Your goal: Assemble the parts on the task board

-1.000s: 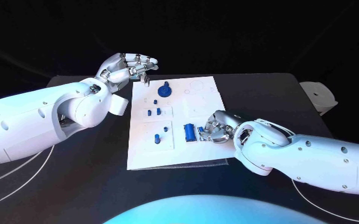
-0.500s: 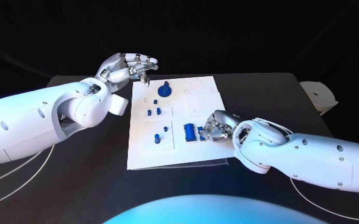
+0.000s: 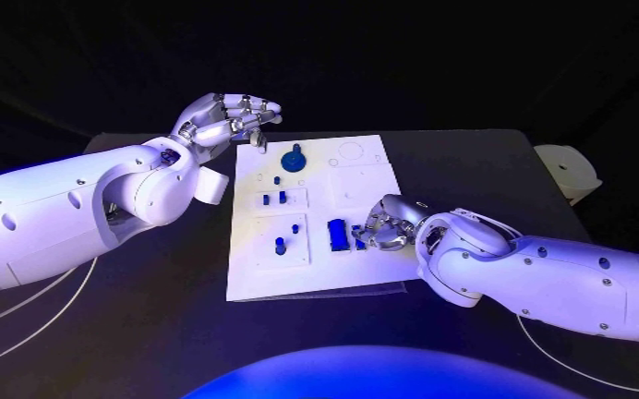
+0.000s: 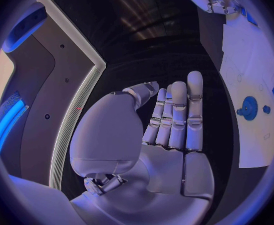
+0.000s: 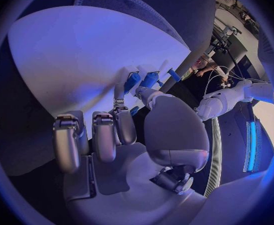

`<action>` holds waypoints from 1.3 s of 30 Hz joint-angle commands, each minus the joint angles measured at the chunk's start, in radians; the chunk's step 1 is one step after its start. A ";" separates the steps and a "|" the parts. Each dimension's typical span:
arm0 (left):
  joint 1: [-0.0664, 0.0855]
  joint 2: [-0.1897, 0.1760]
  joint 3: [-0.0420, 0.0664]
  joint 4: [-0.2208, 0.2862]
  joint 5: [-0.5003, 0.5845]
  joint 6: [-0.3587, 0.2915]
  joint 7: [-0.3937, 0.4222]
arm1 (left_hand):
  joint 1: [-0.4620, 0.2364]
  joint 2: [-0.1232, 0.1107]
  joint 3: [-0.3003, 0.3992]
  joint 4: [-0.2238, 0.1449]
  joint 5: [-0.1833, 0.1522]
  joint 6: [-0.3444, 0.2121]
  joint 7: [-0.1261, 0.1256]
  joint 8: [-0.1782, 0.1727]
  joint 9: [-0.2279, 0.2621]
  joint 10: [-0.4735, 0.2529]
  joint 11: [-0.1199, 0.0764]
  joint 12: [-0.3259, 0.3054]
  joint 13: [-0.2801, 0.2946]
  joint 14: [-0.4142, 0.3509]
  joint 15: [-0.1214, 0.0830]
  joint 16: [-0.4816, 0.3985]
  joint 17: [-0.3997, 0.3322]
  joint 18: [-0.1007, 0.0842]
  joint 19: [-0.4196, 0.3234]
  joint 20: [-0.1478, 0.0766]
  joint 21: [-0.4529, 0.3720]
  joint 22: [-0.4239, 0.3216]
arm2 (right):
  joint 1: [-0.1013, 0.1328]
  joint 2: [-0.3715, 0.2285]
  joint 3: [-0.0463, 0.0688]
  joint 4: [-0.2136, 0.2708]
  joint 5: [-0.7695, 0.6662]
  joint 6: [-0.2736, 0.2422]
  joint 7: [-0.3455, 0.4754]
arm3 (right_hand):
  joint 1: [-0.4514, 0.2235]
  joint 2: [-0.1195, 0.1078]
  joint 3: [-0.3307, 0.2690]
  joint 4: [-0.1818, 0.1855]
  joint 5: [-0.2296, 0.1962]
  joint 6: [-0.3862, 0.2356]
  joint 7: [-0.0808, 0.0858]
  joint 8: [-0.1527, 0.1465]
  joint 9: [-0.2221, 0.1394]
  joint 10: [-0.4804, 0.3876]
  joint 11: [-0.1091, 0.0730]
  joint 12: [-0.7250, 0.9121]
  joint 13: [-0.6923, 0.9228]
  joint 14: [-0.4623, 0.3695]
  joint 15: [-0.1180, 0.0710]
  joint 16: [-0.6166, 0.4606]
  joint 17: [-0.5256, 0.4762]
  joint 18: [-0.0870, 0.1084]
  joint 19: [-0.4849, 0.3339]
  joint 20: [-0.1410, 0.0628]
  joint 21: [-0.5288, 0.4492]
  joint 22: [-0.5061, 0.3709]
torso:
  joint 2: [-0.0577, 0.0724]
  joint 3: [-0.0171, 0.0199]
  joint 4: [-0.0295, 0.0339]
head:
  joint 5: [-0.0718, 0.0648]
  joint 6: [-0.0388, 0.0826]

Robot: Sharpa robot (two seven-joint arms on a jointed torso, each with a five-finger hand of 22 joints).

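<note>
right hand [image 3: 383, 227] fingers curled at blue part [image 3: 338, 235], grip unclear | left hand [image 3: 229, 120] empty, fingers apart, off board [image 3: 313, 270] | risk: part slips or tips, knocking neighbours

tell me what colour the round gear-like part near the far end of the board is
Blue; the gear-like part shows best in the left wrist view.

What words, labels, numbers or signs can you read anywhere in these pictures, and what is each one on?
None can be read.
The task board carries only faint outlines, no legible print.
The blue parts, such as the round one, bear no marks that can be made out.
The left hand, the right hand and the white arms show no lettering.
</note>
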 commanded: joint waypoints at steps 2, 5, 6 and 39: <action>0.000 0.001 0.001 0.002 0.005 0.013 0.005 | -0.002 0.002 0.002 0.004 0.003 -0.006 0.002 0.006 -0.001 -0.006 -0.002 0.004 -0.001 -0.007 0.001 0.007 -0.001 0.007 0.005 0.005 -0.003 -0.001 | -0.002 -0.019 0.000 0.016 -0.035 -0.018 0.014 | 0.001 -0.003 -0.011 -0.005 -0.010 0.000 0.007 -0.005 0.002 0.016 0.000 0.000 0.145 0.090 -0.005 0.003 0.208 -0.007 0.105 -0.001 0.004 0.263 | 0.000 0.0008 0.0001 | 0.002 0.001; 0.000 0.001 0.001 0.002 0.005 0.013 0.005 | -0.002 0.002 0.002 0.004 0.003 -0.006 0.002 0.006 -0.001 -0.006 -0.002 0.004 -0.001 -0.007 0.001 0.007 -0.001 0.007 0.005 0.005 -0.003 -0.001 | -0.003 -0.037 0.000 0.034 -0.031 -0.027 0.032 | 0.006 -0.004 -0.015 -0.006 -0.020 0.000 0.007 -0.005 0.002 0.015 0.000 -0.002 0.145 0.090 -0.005 0.002 0.208 -0.007 0.105 -0.001 0.004 0.263 | 0.001 0.0010 -0.0004 | 0.005 0.000; 0.000 0.000 0.001 0.002 0.005 0.013 0.005 | -0.002 0.002 0.002 0.004 0.003 -0.006 0.002 0.006 -0.001 -0.006 -0.002 0.004 -0.001 -0.007 0.001 0.007 -0.001 0.007 0.005 0.005 -0.003 -0.001 | -0.004 -0.043 0.000 0.040 -0.025 -0.028 0.039 | 0.009 -0.005 -0.020 -0.006 -0.026 -0.002 0.008 -0.007 0.002 0.013 0.000 -0.007 0.142 0.090 -0.004 0.002 0.207 -0.007 0.105 -0.001 0.004 0.263 | 0.001 0.0011 -0.0010 | 0.005 -0.002; 0.000 0.001 0.001 0.003 0.005 0.013 0.005 | 0.001 0.002 0.003 0.004 0.003 -0.007 0.003 0.008 -0.002 -0.008 -0.002 0.008 -0.002 -0.008 0.001 0.008 -0.003 0.007 0.007 0.004 -0.006 -0.003 | -0.024 -0.037 -0.001 -0.007 -0.011 0.029 0.069 | 0.077 -0.006 -0.054 -0.019 -0.077 -0.002 0.007 -0.008 0.005 0.014 0.000 -0.004 0.145 0.091 -0.004 0.003 0.209 -0.007 0.105 0.000 0.004 0.263 | 0.000 -0.0006 0.0004 | 0.008 -0.002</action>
